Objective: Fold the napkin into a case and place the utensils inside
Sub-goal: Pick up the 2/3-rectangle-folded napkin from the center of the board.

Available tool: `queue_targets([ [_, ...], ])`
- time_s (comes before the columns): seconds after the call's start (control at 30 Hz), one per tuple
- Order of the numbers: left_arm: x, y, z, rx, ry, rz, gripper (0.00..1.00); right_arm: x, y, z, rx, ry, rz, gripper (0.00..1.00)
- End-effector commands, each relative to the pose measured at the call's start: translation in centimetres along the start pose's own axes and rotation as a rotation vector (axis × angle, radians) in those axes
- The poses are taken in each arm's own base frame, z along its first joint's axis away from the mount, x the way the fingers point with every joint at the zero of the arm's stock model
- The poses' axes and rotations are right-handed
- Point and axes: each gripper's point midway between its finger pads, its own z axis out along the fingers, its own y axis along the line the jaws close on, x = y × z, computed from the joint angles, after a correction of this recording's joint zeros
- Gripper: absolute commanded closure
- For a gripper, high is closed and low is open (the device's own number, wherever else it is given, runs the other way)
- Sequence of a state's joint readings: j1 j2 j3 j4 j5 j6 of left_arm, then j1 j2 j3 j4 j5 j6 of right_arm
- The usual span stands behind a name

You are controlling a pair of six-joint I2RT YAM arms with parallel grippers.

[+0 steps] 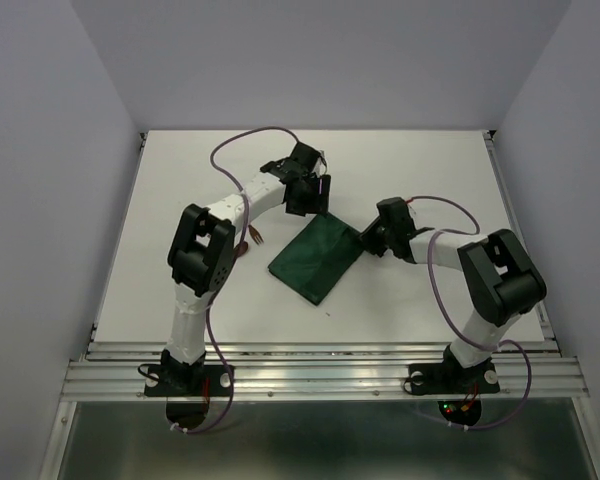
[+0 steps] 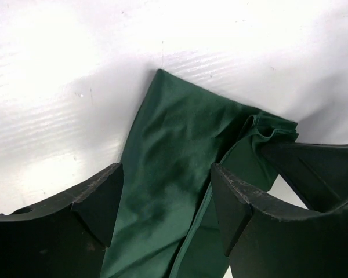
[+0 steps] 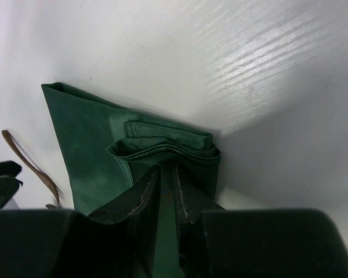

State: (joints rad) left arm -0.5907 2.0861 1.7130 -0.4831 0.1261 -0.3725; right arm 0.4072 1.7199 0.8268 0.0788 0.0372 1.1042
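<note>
1. The napkin [image 1: 315,258] lies folded into a slanted green rectangle in the middle of the bench [image 1: 430,170], with its layered edges bunched at the right corner.
2. The right gripper [image 3: 167,194] has its jaws just starting to open at that corner; the left gripper [image 2: 167,200] hovers over the far end, jaws apart, empty.
3. The utensils [image 1: 252,238] lie just left of the cloth.
4. My guess: take a steady pinch, lift only the top layer, don't drag the fold askew.
</note>
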Motion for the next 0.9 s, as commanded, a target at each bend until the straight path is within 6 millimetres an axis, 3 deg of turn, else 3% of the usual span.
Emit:
queue_targets([
  [0.0, -1.3, -0.7, -0.1, 0.045, 0.011, 0.098, 0.28, 1.6, -3.8, -1.0, 0.128, 0.038, -0.036, 0.76],
  [0.33, -1.6, -0.4, 3.7, 0.089, 0.058, 0.105, 0.35, 0.2, -2.6, -2.2, 0.108, 0.018, -0.199, 0.68],
  [0.53, -0.1, -0.5, 4.8, 0.114, 0.113, 0.109, 0.36, 0.2, -1.2, -1.6, 0.072, 0.053, -0.288, 0.66],
  [0.77, 1.9, -0.3, 5.7, 0.133, 0.170, 0.088, 0.54, 0.4, -1.7, -0.3, 0.106, 0.068, -0.296, 0.75],
  [0.83, 1.9, -0.4, 5.8, 0.138, 0.171, 0.086, 0.62, 0.4, -1.6, -0.2, 0.108, 0.070, -0.296, 0.77],
  [0.87, 1.9, -0.4, 5.7, 0.139, 0.171, 0.085, 0.70, 0.2, -1.3, -0.3, 0.101, 0.067, -0.296, 0.77],
])
